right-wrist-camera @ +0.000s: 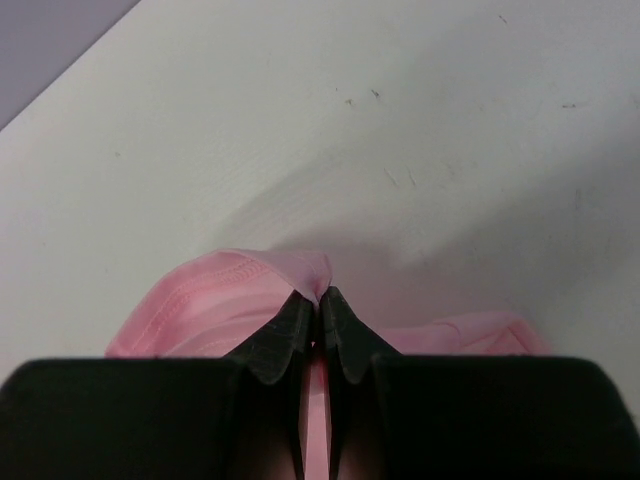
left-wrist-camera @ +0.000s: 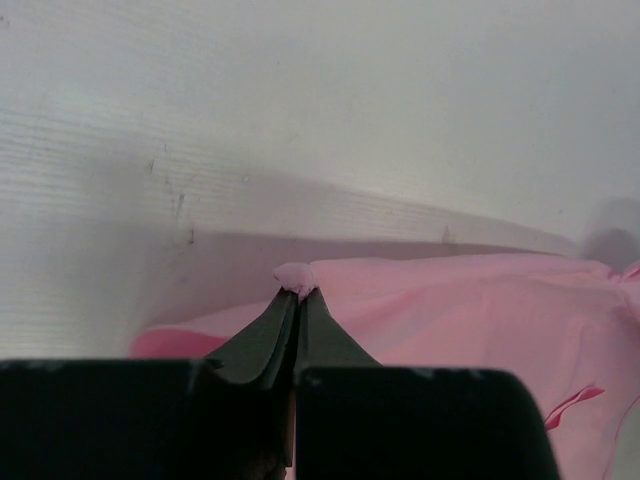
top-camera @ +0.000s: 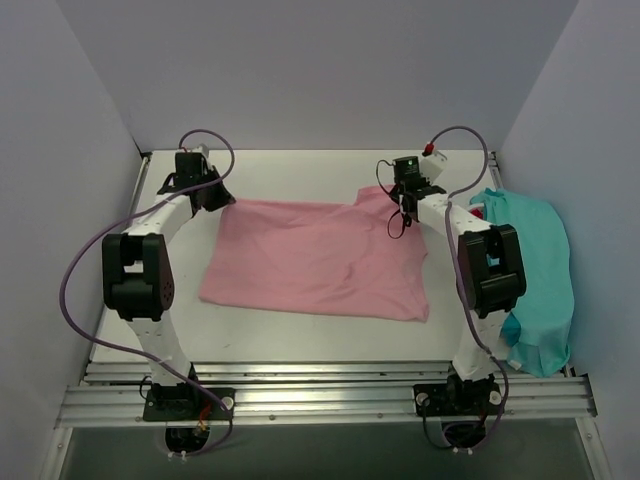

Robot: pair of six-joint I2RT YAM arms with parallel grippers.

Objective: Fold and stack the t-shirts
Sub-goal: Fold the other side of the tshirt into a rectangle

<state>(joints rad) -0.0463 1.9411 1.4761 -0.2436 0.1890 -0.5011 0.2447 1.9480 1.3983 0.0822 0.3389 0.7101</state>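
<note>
A light pink t-shirt point(top-camera: 315, 258) lies spread across the middle of the white table. My left gripper point(top-camera: 222, 200) is shut on the shirt's far left corner; the left wrist view shows a small bunch of pink cloth point(left-wrist-camera: 296, 276) pinched at the tips of the left gripper point(left-wrist-camera: 299, 293). My right gripper point(top-camera: 404, 200) is shut on the shirt's far right corner, and in its wrist view a hemmed pink edge point(right-wrist-camera: 250, 275) rises into the closed jaws of the right gripper point(right-wrist-camera: 319, 297). A teal t-shirt point(top-camera: 535, 275) lies crumpled at the right edge.
Grey walls point(top-camera: 60, 150) close in the table on the left, back and right. The teal heap lies just right of the right arm's elbow point(top-camera: 489, 268). Bare white tabletop point(top-camera: 300, 170) runs behind the pink shirt, and a metal rail point(top-camera: 320, 385) lines the near edge.
</note>
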